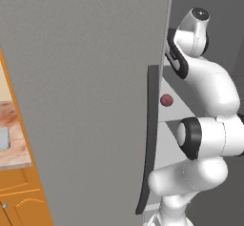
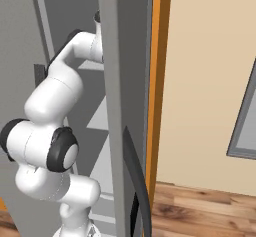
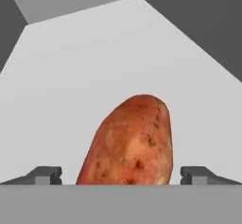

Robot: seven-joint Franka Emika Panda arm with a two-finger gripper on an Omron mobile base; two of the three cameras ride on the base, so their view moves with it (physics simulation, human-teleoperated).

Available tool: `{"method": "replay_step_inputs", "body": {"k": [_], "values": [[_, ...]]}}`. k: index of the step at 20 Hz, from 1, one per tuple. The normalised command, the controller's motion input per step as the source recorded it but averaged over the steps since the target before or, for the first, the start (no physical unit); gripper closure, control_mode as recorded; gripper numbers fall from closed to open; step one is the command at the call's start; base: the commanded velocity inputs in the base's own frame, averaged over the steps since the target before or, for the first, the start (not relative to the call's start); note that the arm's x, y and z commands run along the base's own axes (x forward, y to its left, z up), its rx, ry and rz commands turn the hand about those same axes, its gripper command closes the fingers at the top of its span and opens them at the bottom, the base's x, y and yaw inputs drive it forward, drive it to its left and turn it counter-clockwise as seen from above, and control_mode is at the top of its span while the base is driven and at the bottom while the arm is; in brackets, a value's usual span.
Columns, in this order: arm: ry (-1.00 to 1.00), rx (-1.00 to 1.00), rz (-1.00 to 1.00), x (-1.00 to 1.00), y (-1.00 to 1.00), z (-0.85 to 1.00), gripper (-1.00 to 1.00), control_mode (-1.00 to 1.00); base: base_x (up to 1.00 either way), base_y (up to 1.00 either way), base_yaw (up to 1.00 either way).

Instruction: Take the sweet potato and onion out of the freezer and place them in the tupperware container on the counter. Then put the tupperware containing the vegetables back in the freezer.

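with the jaws spread wide, the gripper (image 3: 121, 175) needs to ease further in and close squarely across the sweet potato (image 3: 128, 142), not its tapered end. left fingertip (image 3: 45, 175), then potato between, then right fingertip, none touching, all on the pale freezer shelf (image 3: 71, 76).

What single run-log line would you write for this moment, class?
phase: reaching into freezer | gripper: open, fingertips either side of sweet potato on shelf | onion: on freezer shelf | held: nothing
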Motion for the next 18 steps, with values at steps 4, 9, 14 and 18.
{"method": "replay_step_inputs", "body": {"k": [4,9,14,18], "values": [[0.03,0.0,0.0,0.0,0.0,-0.25,1.0,-1.0,0.0,0.0,0.0],[0.0,0.0,0.0,-0.02,0.0,-0.12,1.0,-1.0,0.0,0.0,0.0],[-0.07,0.0,0.0,-0.26,0.0,0.0,1.0,-1.0,0.0,0.0,0.0],[-0.29,0.0,0.0,-0.88,0.01,0.2,1.0,-1.0,0.0,0.0,0.0]]}}
